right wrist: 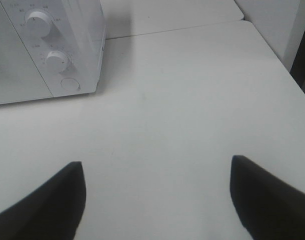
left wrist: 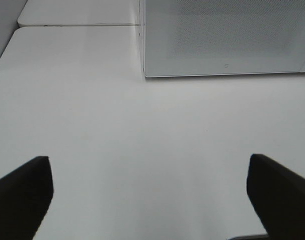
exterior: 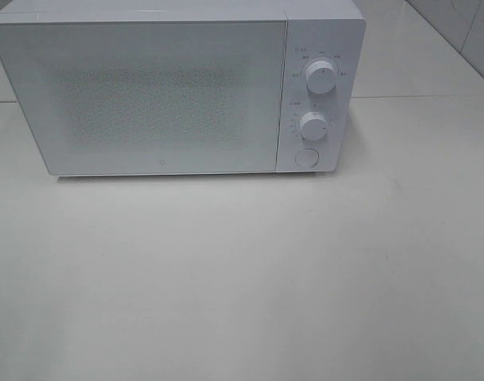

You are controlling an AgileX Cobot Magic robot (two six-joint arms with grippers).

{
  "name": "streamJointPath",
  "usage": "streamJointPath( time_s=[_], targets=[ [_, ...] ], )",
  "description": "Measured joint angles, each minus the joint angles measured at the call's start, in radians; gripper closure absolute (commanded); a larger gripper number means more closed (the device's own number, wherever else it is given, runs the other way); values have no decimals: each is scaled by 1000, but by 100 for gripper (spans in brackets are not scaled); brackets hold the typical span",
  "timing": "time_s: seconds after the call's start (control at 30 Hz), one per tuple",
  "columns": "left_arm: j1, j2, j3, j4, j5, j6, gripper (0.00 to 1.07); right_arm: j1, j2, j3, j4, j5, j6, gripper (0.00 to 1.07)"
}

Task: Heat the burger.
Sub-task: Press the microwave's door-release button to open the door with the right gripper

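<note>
A white microwave (exterior: 163,95) stands at the back of the white table with its door shut. Two round knobs (exterior: 321,77) and a round button (exterior: 305,157) sit on its right panel. The burger is not in view. Neither gripper shows in the exterior high view. In the left wrist view my left gripper (left wrist: 150,192) is open and empty above the table, facing the microwave's door (left wrist: 227,37). In the right wrist view my right gripper (right wrist: 157,197) is open and empty, with the microwave's knob panel (right wrist: 55,57) ahead of it.
The table (exterior: 250,278) is a plain white surface in front of the microwave. A second white tabletop (left wrist: 77,12) adjoins behind it. A seam between tables (right wrist: 172,27) runs past the microwave's right side.
</note>
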Motion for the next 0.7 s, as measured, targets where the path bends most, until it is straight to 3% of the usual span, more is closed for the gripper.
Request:
streamJointPath(
  time_s=[0.7],
  targets=[
    [0,0,0,2,0,0,9,0,0,-1,9,1,-22,31]
  ],
)
